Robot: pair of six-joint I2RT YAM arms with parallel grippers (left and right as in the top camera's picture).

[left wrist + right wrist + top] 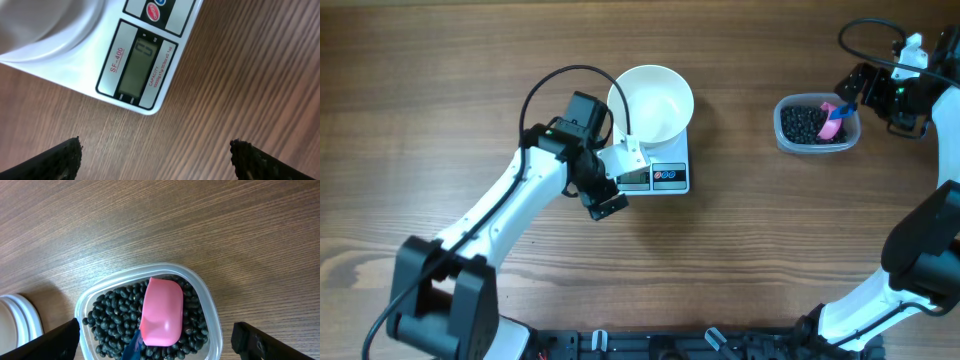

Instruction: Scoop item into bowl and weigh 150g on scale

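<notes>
left hand and right hand gape wide, empty; bowl sits on scale.

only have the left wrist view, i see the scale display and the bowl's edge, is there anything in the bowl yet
Observer: No, overhead shows the bowl empty.
Operator: so where do i scoop from
Observer: A clear tub right of the scale holds the black beans.
Operator: anything to dig with
Observer: A pink scoop lies on the beans, below the open right tool.
</notes>
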